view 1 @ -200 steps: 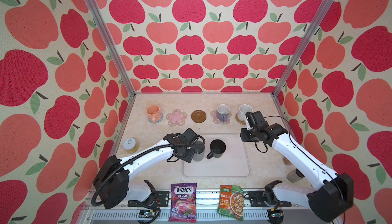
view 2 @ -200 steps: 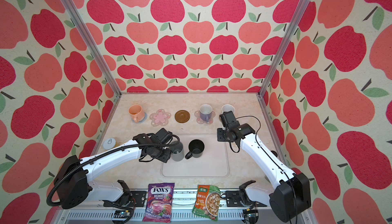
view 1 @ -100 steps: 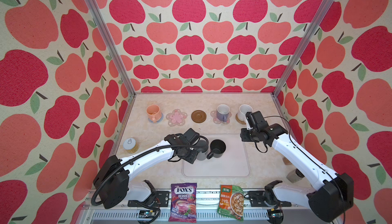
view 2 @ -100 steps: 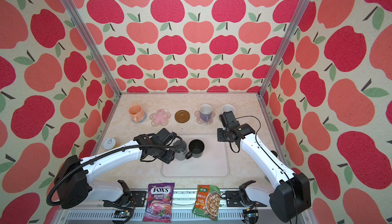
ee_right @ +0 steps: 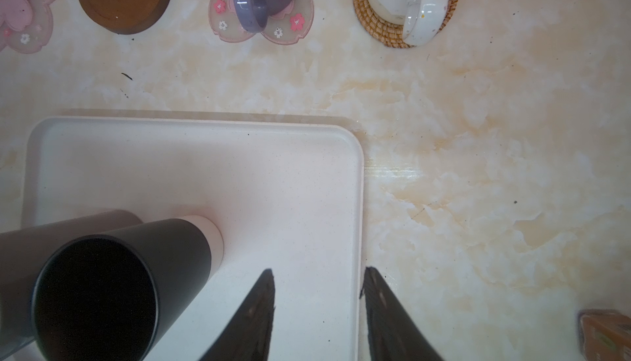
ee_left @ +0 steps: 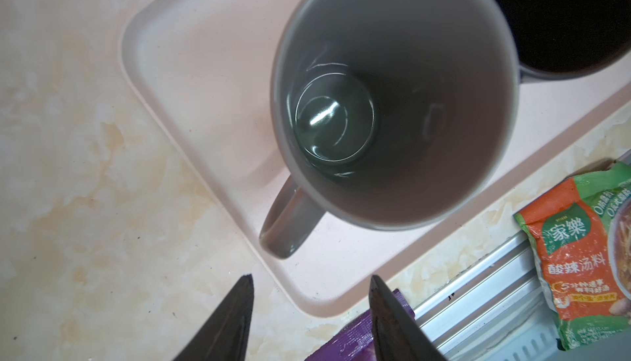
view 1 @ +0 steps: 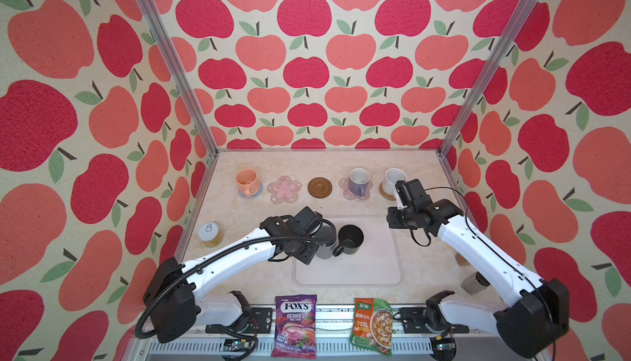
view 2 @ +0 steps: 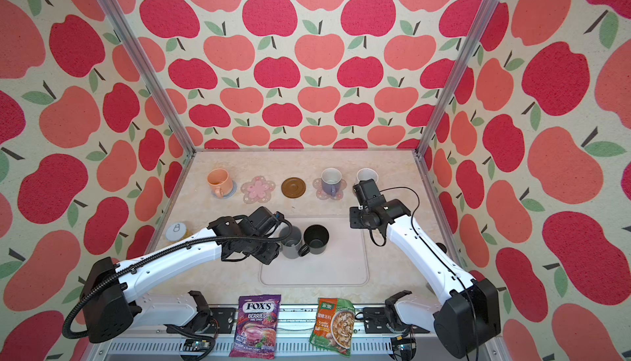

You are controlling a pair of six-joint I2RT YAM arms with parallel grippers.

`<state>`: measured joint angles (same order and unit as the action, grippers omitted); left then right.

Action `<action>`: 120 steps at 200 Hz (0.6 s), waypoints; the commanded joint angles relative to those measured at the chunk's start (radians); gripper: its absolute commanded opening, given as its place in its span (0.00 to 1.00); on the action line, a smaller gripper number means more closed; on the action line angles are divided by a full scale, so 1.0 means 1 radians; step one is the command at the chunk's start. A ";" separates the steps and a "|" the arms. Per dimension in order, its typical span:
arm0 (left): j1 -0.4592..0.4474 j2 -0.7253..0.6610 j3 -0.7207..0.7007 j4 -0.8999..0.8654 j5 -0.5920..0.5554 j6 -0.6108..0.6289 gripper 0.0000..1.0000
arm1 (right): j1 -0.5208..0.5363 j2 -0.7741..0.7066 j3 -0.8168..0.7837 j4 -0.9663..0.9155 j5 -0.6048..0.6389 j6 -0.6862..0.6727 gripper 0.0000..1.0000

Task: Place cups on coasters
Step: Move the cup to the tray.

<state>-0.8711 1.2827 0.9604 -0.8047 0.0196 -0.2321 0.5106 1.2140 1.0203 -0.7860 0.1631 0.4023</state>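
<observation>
- Jaws, both top views: the left jaws sit low beside the tall grey handled mug [view 1: 326, 250], their gap hidden under the wrist. The right jaws hover near a far corner of the pale rectangular tray [view 1: 348, 270], touching nothing.
- Top views, layout: the grey mug and the black handled mug [view 1: 350, 238] stand on the tray, touching or nearly so.
  - At the back of the marbled surface [view 1: 232, 215], the peach-orange mug [view 1: 246, 179] stands on the blue-grey woven coaster [view 1: 257, 194].
  - The lavender mug [view 1: 358, 179] stands on one pink flower coaster [view 1: 344, 185].
  - The speckled white mug [view 1: 392, 177] stands on the tan rattan coaster [view 1: 385, 193].
  - The second pink flower coaster [view 1: 284, 189] and the brown round disc [view 1: 319, 187] lie bare.
- Left wrist view: the left jaws are open and empty, tips just short of the grey mug's handle [ee_left: 290, 219], which points toward them.
- Right wrist view: the right jaws are open and empty, one tip over the tray, the other over the surface. The black mug stands off to one side.
- Hazards (judgement):
  - An off-centre grip on the glossy handle could twist the tall mug against its black neighbour and push it.
  - A grip on the handle alone could let the mug swing or slip.
  - Setting it down tilted on a bare coaster could topple it.
</observation>
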 commanded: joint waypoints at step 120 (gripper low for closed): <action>0.084 0.109 -0.022 0.193 0.091 0.136 0.58 | 0.004 -0.013 0.021 -0.042 -0.004 0.004 0.46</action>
<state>-0.7895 1.3659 0.9451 -0.6708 0.0509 -0.1047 0.5106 1.2079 1.0210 -0.8028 0.1623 0.4023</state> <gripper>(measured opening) 0.580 0.462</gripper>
